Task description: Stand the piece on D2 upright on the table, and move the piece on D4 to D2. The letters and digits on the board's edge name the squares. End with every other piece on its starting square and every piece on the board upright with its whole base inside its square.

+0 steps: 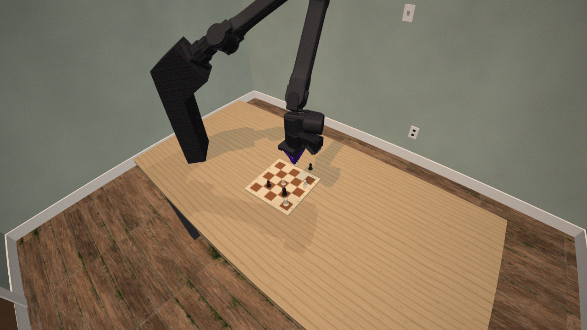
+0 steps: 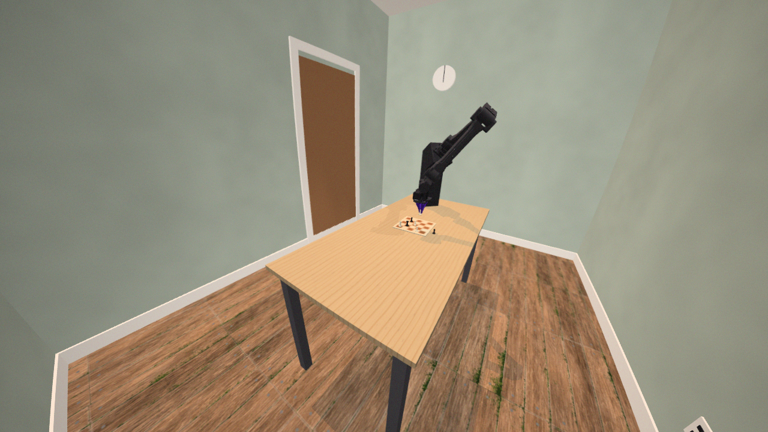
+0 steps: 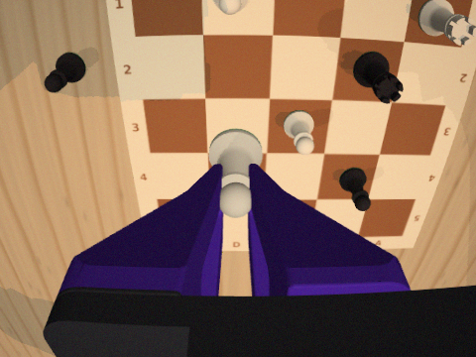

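My gripper (image 3: 235, 179) (image 1: 294, 162) (image 2: 420, 210) is shut on a white pawn (image 3: 235, 200) and holds it upright, raised above the board (image 3: 302, 66) (image 1: 267, 176). In the wrist view the pawn's base overlaps squares D3 and D4. Square D2 (image 3: 238, 66) (image 1: 295, 181) is bare. Square D4 is mostly hidden behind the pawn and fingers. A black pawn (image 3: 69, 67) (image 1: 310, 166) (image 2: 434, 231) stands upright on the table, off the board beside row 2, near the E side.
A white pawn (image 3: 298, 124) stands on C3, a black pawn (image 3: 353, 179) on B4, a black rook (image 3: 372, 69) on B2 and a white rook (image 3: 436, 17) on A1. Another white pawn (image 3: 230, 4) (image 1: 305, 183) stands on D1, partly cut off in the wrist view.
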